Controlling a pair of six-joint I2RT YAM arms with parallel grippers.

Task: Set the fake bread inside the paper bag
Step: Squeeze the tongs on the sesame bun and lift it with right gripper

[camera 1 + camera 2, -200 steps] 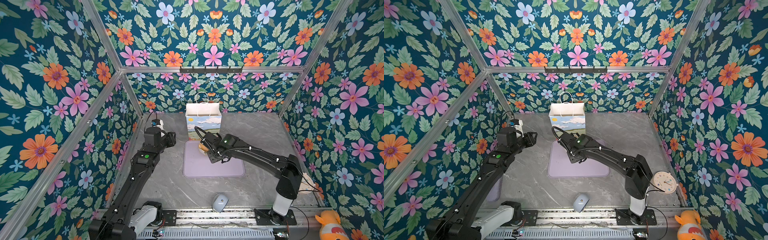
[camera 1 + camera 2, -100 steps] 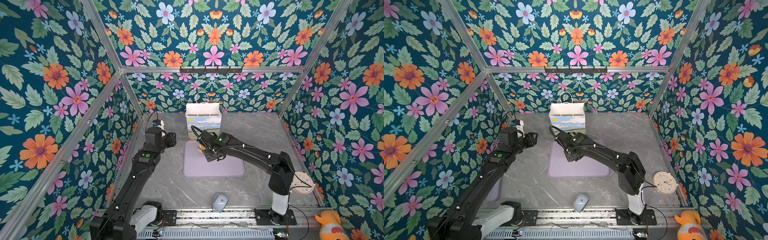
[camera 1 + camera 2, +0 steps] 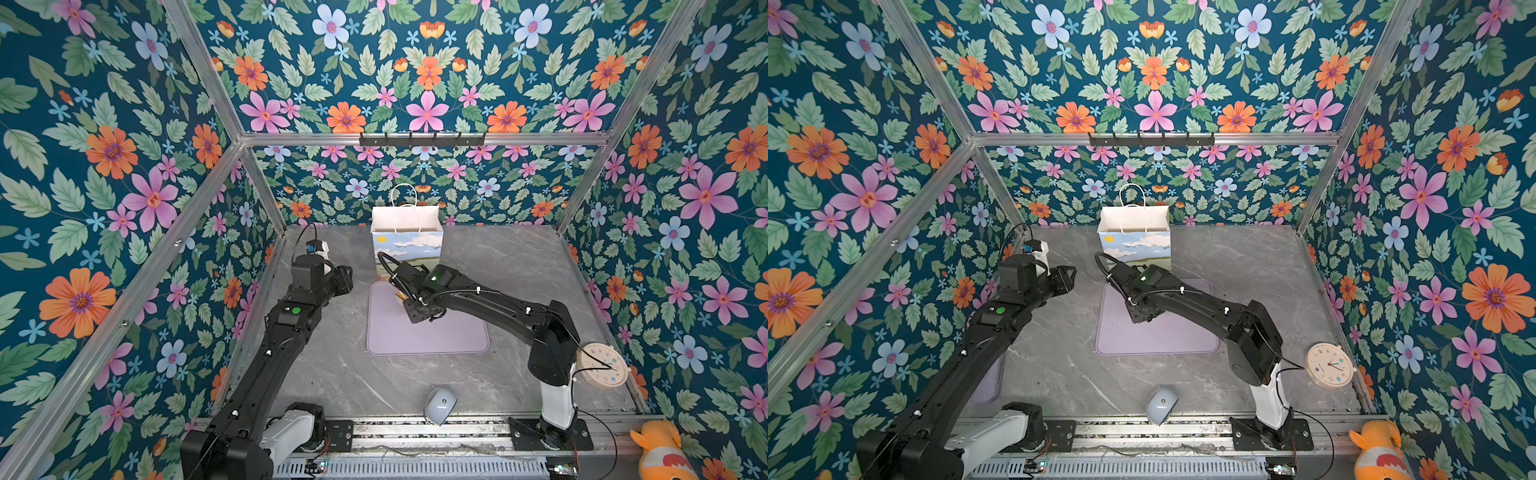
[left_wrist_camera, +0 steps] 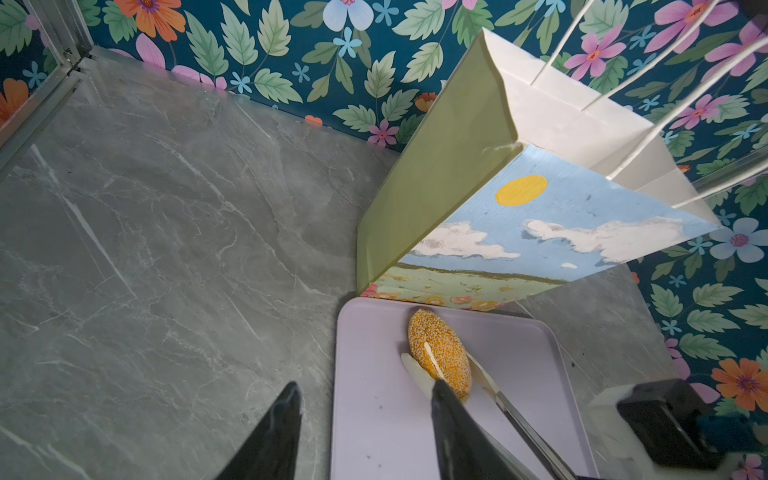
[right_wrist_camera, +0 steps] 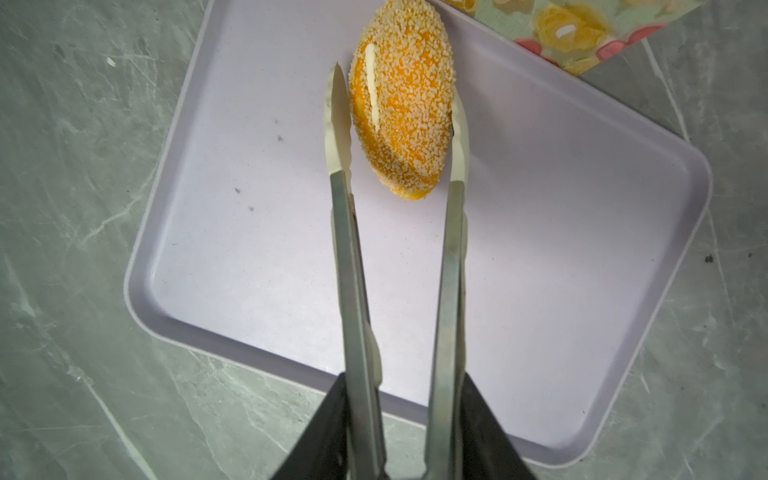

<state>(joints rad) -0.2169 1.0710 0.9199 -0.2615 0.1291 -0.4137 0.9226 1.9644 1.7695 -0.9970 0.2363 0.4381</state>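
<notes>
Bread pick-up at the pinch stage, judging by the tongs.

Both top views: paper bag (image 3: 409,245) upright and open-mouthed near the middle of the tabletop's far edge, right against the far edge of a lavender tray (image 3: 1158,340). Right gripper (image 3: 417,311) low over the tray's far-left corner, with a sliver of seeded bun (image 3: 400,296) just beyond it. Left gripper (image 3: 343,282) off the tray's left edge, above bare tabletop.

Left wrist view: left gripper (image 4: 365,384) spread wide, nothing between its fingers, touching nothing. Bun (image 4: 440,357) lying on the tray near the corner closest to the bag, flanked by the cream tips of the tongs (image 4: 511,411).

Right wrist view: right gripper (image 5: 403,415) clamped on the tongs' metal arms. Tips straddling the bun (image 5: 401,116) lengthwise, one against its side, the other close alongside. Lifted or resting: cannot tell.

Risks from here: rounded, tapered shape, so likely to squirt out or pivot under an off-centre squeeze. Light bag with nothing steadying it, easily shoved or tipped by a bump on the rim. Cord handles over the mouth, apt to catch the tips.

Against a second earlier: right arm's elbow swung toward the centre, uncovering a clock (image 3: 602,365) in a top view. Gripper over nearly the same spot. Bag, tray and left arm unmoved.
</notes>
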